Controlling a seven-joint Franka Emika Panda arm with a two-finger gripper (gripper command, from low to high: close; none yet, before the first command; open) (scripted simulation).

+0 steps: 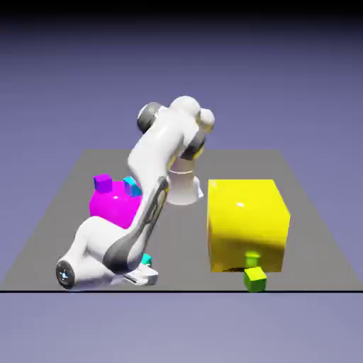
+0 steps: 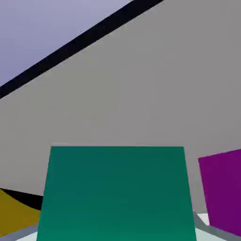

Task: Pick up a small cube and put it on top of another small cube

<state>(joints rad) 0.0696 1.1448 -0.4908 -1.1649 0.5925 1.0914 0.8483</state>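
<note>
Gripper: I had the fingers closed on the small teal cube, one tip at either side of it in the hand view.
Teal cube, place: between the tips, low near the table; I could not tell whether its underside touched the surface.
Lime cube, place: near the table's front edge, just in front of the big yellow block, with nothing on top of it.
Bearing: the lime cube lay well apart from the gripper, toward the exterior view's right and slightly nearer the camera. I judged this the relation the carry turned on.
Hand, long axis: tipped well over, fingers reaching toward the exterior view's right, the lime cube's side.
Teal cube, look: flat-faced, plain dark teal-green in the hand view; a brighter corner showed past the hand outside.
Lime cube, look: yellow-green, lit top, darker sides, slightly turned.
Next, my judgement: lift, carry across, lower squarely.
Risk, my judgement: the tilted hand could set it down crooked or brush the yellow block.
</note>
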